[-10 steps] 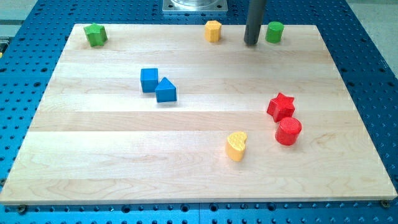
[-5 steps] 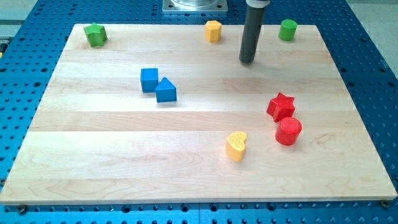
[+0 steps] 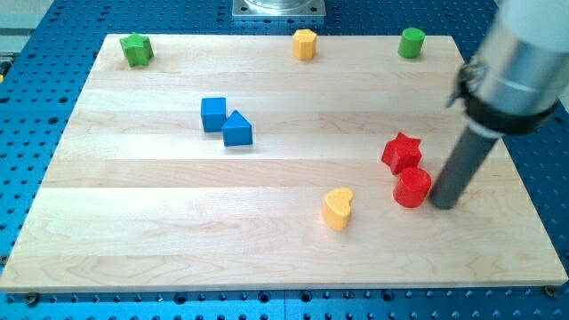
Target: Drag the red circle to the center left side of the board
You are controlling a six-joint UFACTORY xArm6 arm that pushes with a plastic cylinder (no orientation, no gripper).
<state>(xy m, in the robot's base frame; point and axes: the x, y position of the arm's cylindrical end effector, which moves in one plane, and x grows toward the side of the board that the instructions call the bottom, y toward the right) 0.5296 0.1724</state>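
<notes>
The red circle (image 3: pixel 412 188) is a short red cylinder at the board's right, below the middle. My tip (image 3: pixel 444 205) rests on the board just to the right of the red circle, close to it or touching it. The dark rod rises up and to the right to the arm's grey body (image 3: pixel 520 62). The red star (image 3: pixel 402 152) sits right above the red circle, touching or nearly touching it.
A yellow heart (image 3: pixel 338 208) lies left of the red circle. A blue square (image 3: pixel 213 114) and a blue triangle (image 3: pixel 236 129) sit together left of centre. Along the top edge are a green block (image 3: pixel 136 49), a yellow block (image 3: pixel 305 43) and a green cylinder (image 3: pixel 411 42).
My tip moved from the top edge down and to the right, ending beside the red circle's right side. The green cylinder shifted slightly right and up early on. The other blocks stayed put.
</notes>
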